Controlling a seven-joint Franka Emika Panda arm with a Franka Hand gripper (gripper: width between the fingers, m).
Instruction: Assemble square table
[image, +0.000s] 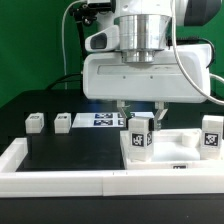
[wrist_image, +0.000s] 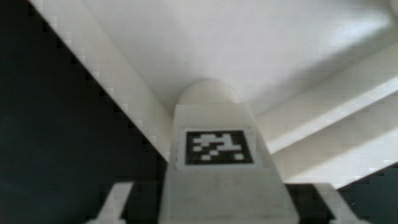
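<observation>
End effector (image: 141, 110) is partly closed. Its 2 fingers (image: 123, 106) are closed on leg 1 (image: 140, 135), 1 on each side.

In the wrist view, leg 1 (wrist_image: 221, 150) fills the centre with its tag facing the camera, and the finger pads (wrist_image: 119, 205) flank it.

Leg 1 stands upright on the table top (image: 176, 149), which lies flat in the counter (image: 70, 150) corner at the near edge, on the exterior view's right.

Leg 2 (image: 210, 137) is also upright, at the table top's side toward the exterior view's right and well apart from the end effector.

Legs 3 (image: 35, 122) and 4 (image: 62, 122) sit on the bare counter near the far edge, on the exterior view's left, close together. The marker board (image: 104, 120) lies flat between leg 4 and leg 1.

The white rim bar (image: 60, 182) runs along the near edge.
</observation>
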